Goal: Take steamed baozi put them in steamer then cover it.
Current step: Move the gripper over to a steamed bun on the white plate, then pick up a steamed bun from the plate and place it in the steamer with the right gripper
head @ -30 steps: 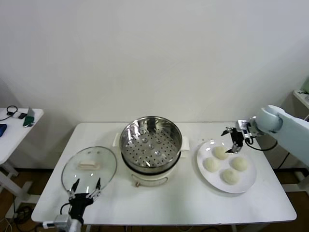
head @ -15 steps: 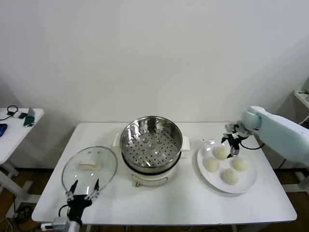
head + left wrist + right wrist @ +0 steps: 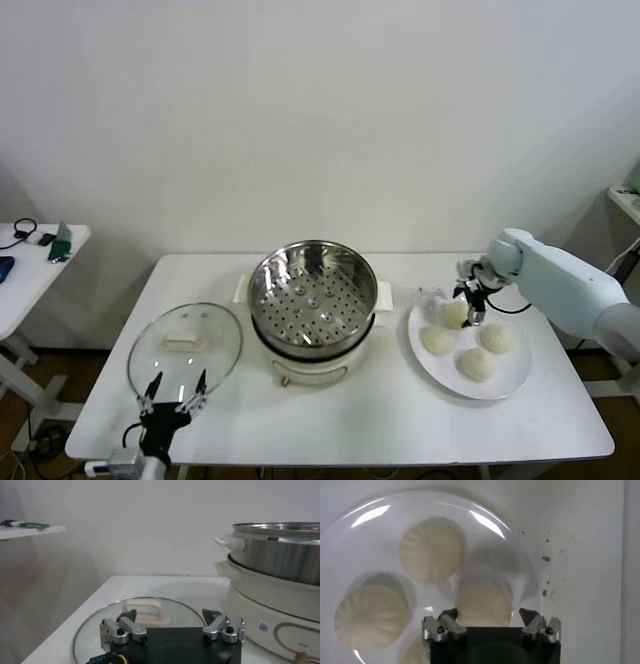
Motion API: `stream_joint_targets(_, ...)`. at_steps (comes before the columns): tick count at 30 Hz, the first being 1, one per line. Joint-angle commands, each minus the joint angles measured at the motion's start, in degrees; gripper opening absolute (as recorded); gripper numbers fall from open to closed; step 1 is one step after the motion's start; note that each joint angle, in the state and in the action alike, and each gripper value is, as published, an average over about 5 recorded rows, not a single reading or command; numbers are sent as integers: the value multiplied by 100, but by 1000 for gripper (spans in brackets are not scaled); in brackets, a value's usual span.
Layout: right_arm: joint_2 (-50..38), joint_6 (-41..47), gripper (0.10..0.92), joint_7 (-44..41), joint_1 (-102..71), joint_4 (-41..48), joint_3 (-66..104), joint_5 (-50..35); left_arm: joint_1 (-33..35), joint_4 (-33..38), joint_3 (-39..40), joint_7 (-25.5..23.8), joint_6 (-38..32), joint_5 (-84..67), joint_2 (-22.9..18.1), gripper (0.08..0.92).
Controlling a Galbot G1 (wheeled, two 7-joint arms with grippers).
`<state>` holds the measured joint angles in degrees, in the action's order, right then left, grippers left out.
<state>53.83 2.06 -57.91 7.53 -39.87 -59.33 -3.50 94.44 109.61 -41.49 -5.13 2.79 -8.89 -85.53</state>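
The right gripper (image 3: 469, 303) is hanging with its jaws spread wide over the rearmost baozi (image 3: 455, 314) on the white plate (image 3: 512, 372) near the table's (image 3: 380, 420) right edge, gripping nothing. All four buns are sitting on that plate, while the steamer (image 3: 312, 290) is standing uncovered mid-table. The left gripper (image 3: 172, 394) is idling open at the front-left corner, beside the cover (image 3: 185, 345) lying flat there.

Left claw (image 3: 171, 625) hovering over cover (image 3: 100, 622)
Fingers spread apart above the glass; cover flat on counter (image 3: 165, 583), steamer (image 3: 280, 547) just beside it.
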Motion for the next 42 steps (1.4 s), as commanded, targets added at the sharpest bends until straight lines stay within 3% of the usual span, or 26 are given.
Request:
stream_joint_targets(1, 147, 20, 754, 29, -74, 241, 98, -64, 8, -14, -1, 2, -8, -14, 0, 823)
stream_joint_targets(8, 57, 64, 621, -42, 3, 21, 46, -108, -7, -24, 15, 13, -6, -15, -22, 823)
stream_joint_targets(16, -151, 54, 611, -137, 384, -451, -295, -271, -19, -67, 28, 29, -9, -4, -35, 823)
stream_joint_targets(23, -347, -234, 611, -230, 2265, -1657, -1909, -945, -44, -53, 36, 32, -2, -4, -18, 823)
stream_joint_targets(32, 277, -1713, 611, -127, 4562, -3101, -2616, -740, -57, -8, 52, 36, -15, 43, -25, 823)
stream_joint_targets(42, 1205, -2928, 611, 160, 4349, -4134, -2337, -191, -88, -3, -7, 40, -52, 65, -57, 823)
